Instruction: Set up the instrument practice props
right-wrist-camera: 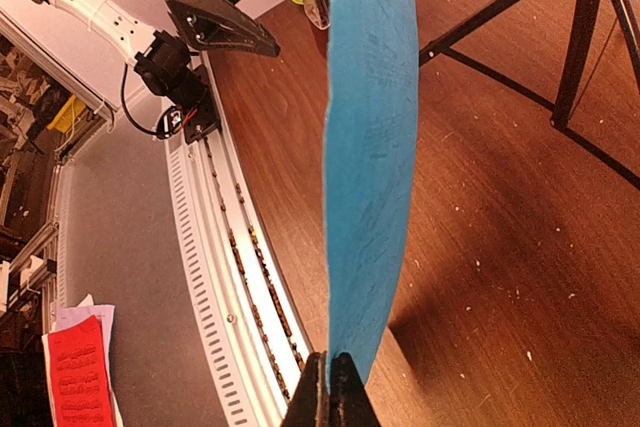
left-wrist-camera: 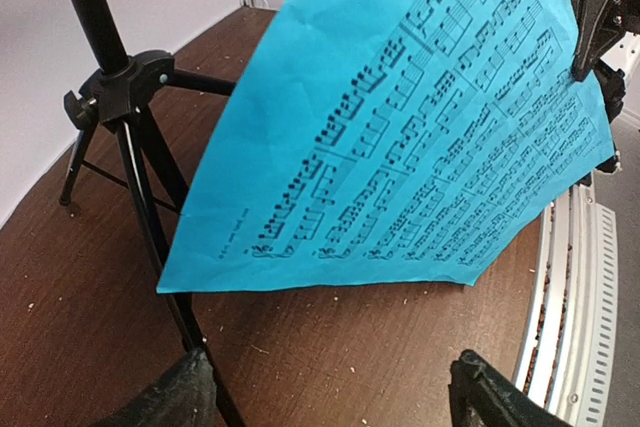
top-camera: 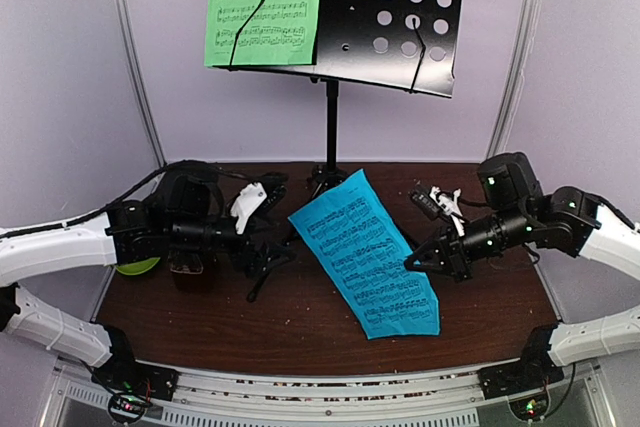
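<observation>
– Two sheets to go up, aren't there? How many are on?

– Just one. The green sheet [top-camera: 262, 2] is already on the left half of the black perforated music stand [top-camera: 372, 67]. The right half of the desk is bare, with its wire page holder [top-camera: 418, 47] lying across the holes.

– And the blue sheet [top-camera: 365, 252]?

– Down low, in front of the tripod legs [left-wrist-camera: 120, 97] and between the two arms. The right gripper [right-wrist-camera: 330, 392] has it pinched by one long edge, fingers clamped tight on the paper. From the wrist views it stands tilted off the table [top-camera: 250, 327] rather than lying flat. Whether its far corner touches the wood, I can't tell.

– Is the left one helping?

– No. The left gripper [left-wrist-camera: 330, 397] is spread wide with nothing in it, facing the printed side from just beside the sheet.

– So which step is this?

– Getting the second page onto the stand, I'd say, with the lift barely begun.

– What does that need?

– A long carry up and back to the empty right half, then setting the bottom edge on the ledge beside the green one. The paper is floppy and held at only one edge, so it could sag or catch on the stand's post. Ideally it ends up tucked behind that wire.
</observation>
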Robot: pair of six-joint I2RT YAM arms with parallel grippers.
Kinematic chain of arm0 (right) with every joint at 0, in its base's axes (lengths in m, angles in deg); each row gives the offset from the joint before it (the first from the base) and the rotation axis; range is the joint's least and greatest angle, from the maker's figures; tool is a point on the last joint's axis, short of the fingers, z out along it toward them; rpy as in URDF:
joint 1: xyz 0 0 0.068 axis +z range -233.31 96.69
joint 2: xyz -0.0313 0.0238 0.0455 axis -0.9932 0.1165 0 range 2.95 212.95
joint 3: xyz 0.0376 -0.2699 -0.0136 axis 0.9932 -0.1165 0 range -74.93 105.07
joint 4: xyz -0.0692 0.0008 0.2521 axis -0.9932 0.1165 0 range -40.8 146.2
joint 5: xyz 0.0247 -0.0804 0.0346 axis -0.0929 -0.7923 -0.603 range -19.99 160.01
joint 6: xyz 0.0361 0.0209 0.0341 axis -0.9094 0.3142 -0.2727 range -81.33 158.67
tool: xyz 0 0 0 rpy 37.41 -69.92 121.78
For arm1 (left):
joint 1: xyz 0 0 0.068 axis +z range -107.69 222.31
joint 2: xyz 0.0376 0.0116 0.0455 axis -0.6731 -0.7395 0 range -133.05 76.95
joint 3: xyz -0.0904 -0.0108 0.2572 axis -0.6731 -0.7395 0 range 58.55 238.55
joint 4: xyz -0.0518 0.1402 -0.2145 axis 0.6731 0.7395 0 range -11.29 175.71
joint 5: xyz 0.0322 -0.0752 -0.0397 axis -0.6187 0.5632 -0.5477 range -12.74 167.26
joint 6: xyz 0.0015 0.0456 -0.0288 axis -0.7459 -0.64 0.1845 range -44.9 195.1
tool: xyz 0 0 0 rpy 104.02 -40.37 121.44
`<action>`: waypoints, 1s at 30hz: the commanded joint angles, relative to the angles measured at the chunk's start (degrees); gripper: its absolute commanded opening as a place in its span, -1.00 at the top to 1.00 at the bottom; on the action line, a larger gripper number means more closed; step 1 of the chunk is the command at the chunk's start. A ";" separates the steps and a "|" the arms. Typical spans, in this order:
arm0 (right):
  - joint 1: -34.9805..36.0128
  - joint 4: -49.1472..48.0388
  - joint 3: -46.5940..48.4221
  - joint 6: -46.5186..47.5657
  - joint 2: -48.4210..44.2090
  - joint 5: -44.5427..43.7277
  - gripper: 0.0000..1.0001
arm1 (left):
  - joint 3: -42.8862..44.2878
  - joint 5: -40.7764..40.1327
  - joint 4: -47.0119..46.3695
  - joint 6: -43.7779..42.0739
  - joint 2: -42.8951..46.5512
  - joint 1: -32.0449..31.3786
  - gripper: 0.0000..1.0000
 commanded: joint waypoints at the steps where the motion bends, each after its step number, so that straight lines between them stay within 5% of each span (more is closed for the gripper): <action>1: 0.29 -5.39 1.58 -1.35 -1.74 1.63 1.00 | 2.70 0.49 2.00 -2.15 1.72 0.41 -0.66; 17: 0.66 -24.10 0.56 -15.60 -8.16 2.24 1.00 | -1.32 1.07 1.58 -1.11 6.84 1.30 -0.67; 30: 2.50 -23.75 7.90 -14.02 -6.90 1.45 1.00 | -0.50 3.18 4.37 -2.84 11.89 1.31 -0.67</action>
